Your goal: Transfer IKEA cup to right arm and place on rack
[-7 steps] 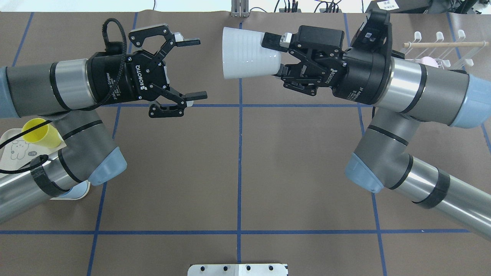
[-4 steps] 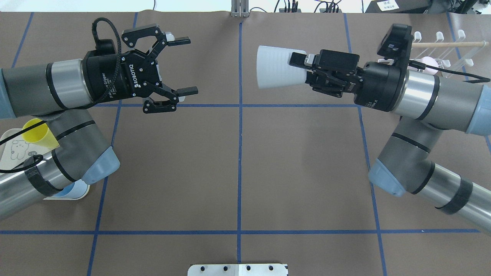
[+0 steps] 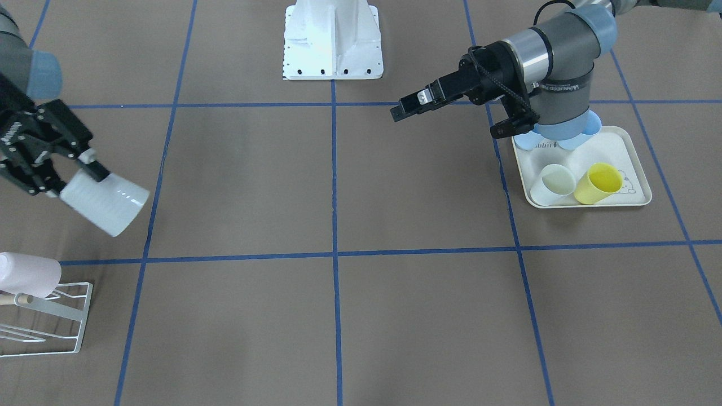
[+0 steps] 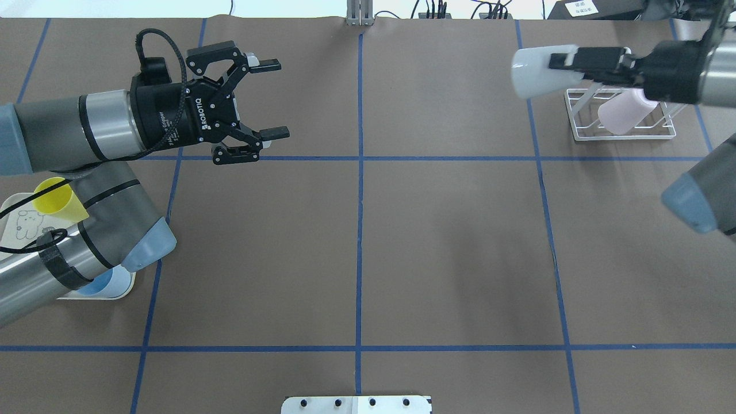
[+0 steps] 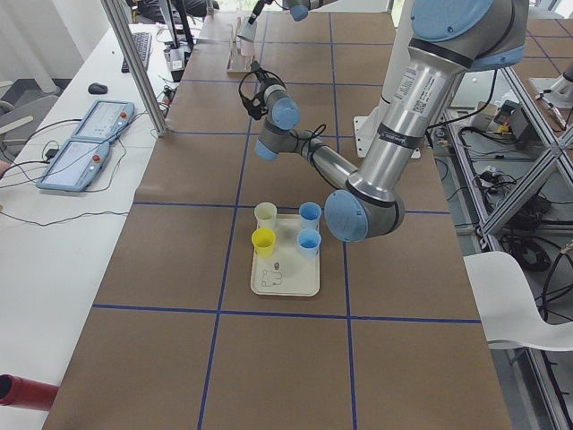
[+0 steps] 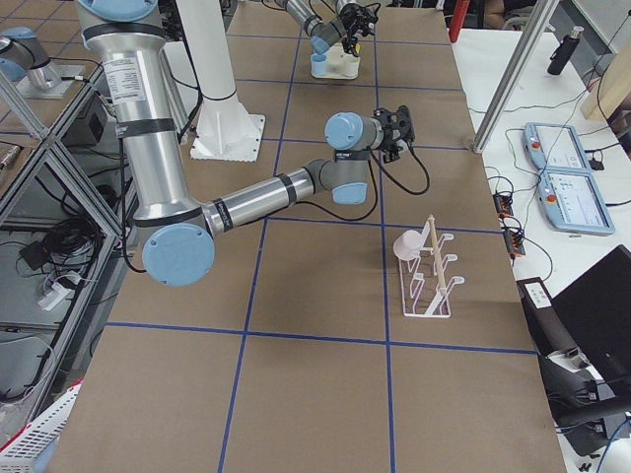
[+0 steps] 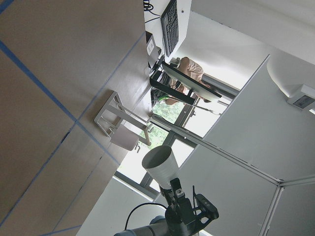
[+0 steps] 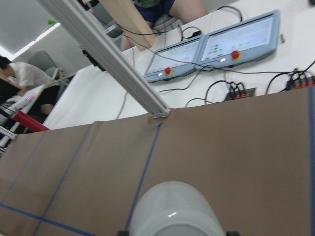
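Overhead: we looked forward and down on the table (image 4: 448,247).
Front: we faced back, steeply down.
Shared: we saw the rack (image 4: 624,137).

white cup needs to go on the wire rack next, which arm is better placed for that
Right. The right gripper is shut on the white plastic cup and holds it close to the small white wire rack. The left gripper is open, empty and far across the table.
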